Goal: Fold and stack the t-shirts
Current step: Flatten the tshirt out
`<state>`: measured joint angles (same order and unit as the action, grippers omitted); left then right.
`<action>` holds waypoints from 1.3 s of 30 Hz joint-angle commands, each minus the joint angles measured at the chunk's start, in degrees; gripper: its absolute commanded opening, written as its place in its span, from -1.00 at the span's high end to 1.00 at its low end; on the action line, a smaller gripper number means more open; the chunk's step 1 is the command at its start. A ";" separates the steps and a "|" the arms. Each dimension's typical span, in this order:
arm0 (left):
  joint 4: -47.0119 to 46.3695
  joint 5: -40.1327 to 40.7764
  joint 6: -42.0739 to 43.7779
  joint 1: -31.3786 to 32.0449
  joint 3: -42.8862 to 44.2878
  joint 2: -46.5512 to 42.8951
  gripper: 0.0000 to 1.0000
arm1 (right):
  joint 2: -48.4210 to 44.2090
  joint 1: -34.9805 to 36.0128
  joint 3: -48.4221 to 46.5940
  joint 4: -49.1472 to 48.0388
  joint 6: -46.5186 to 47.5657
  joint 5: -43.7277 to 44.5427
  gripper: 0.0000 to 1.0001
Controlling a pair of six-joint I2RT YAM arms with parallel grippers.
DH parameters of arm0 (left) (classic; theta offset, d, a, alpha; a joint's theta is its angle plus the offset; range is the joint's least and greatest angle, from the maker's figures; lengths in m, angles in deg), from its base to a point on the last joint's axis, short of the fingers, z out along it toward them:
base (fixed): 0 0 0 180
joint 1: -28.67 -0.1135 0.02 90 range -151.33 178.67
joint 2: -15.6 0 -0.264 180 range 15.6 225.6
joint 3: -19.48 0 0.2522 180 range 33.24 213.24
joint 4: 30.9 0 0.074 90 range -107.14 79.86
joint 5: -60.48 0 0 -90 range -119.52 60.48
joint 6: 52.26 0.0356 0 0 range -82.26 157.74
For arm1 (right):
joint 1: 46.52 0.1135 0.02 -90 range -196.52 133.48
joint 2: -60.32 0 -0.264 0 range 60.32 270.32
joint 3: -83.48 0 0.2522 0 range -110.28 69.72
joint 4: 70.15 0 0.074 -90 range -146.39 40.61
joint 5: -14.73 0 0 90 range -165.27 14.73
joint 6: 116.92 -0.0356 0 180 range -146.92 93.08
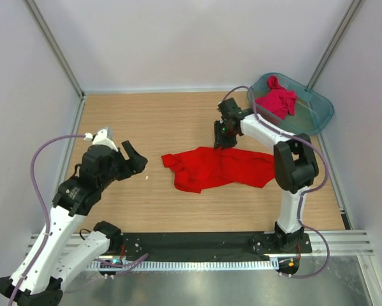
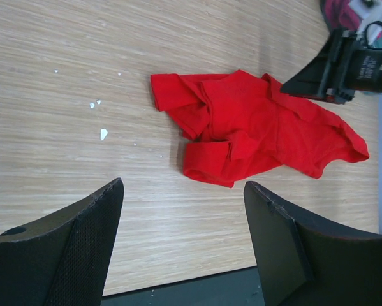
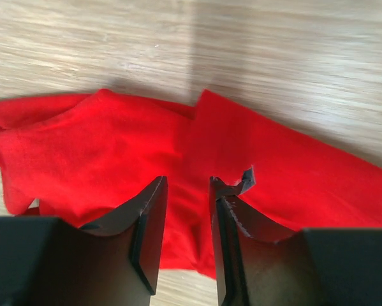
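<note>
At the middle of the tabletop (image 1: 146,121) the red t-shirt (image 1: 219,167) lies crumpled, the darker tee (image 1: 277,99) in the teal tub (image 1: 318,121); right claw (image 1: 220,141) hovers over the red one's far edge, jaws part-open, gripping nothing, left claw (image 1: 136,159) wide, empty: best pinch a single-layer hem corner and spread flat before folding.

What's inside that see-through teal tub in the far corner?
A crumpled crimson-pink t-shirt lies in the teal tub. Anything beneath the cloth is covered, so I can't tell.

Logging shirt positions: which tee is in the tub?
The darker crimson-pink t-shirt, bunched in the teal tub at the far right. The bright red t-shirt lies crumpled on the table instead.
</note>
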<state>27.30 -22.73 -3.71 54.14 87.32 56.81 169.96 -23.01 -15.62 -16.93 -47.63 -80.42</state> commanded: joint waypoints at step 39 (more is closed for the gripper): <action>1.17 0.33 3.31 -0.16 1.02 0.45 -0.60 | 8.75 6.90 -6.42 3.87 1.81 11.21 0.71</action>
<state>28.18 -22.51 -0.76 54.14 87.45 57.68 179.08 -16.43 -20.78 -13.80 -45.38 -71.50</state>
